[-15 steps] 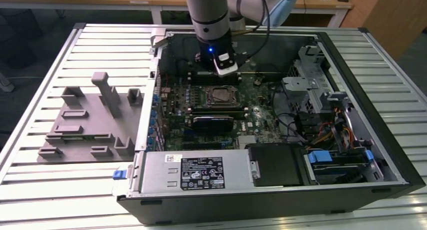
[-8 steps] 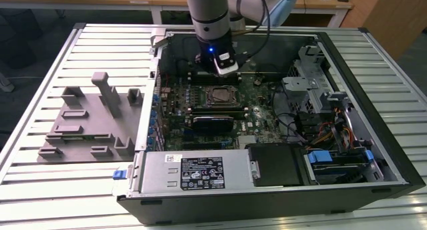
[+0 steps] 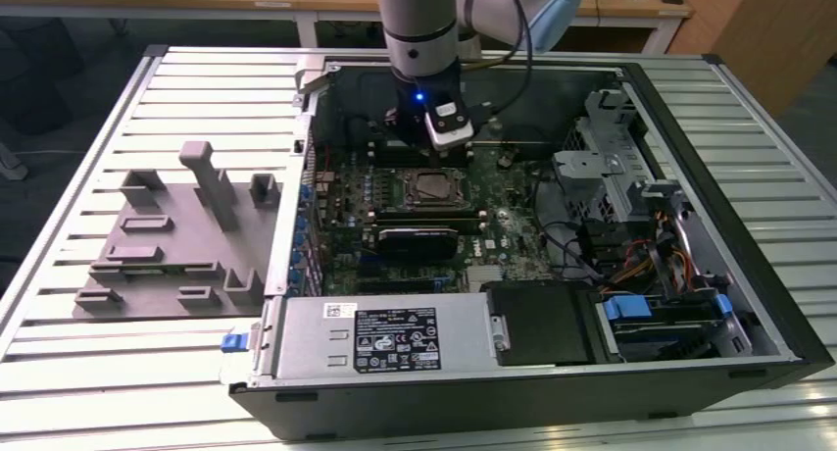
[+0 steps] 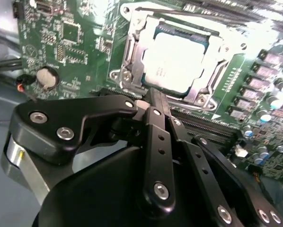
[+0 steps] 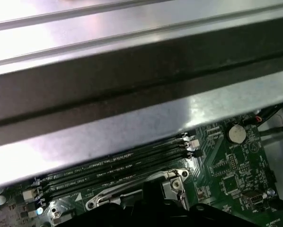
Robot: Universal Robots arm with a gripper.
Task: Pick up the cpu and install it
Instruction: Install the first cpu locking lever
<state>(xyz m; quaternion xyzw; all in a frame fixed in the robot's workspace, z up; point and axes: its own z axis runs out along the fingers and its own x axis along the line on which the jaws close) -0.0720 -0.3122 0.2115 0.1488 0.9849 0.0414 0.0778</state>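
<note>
One arm reached down into the open computer case (image 3: 732, 304), which lay on a slatted metal table (image 3: 78, 373). Its single gripper (image 4: 153, 97) hung just above the green motherboard (image 4: 70, 52), beside the socket (image 4: 132, 61), with the black fingers (image 4: 155, 123) drawn together and nothing between them. The one cpu (image 4: 177, 64) sat inside the socket's metal frame, silvery top up; in the exterior view the socket (image 3: 429, 187) lay directly below the wrist. One round coin battery (image 4: 48, 78) sat on the board, seen in both wrist views. Four long memory slots (image 5: 118, 168) ran alongside the socket. One grey plastic tray (image 3: 157, 245) with upright posts stood on the table at the exterior view's left of the case.
</note>
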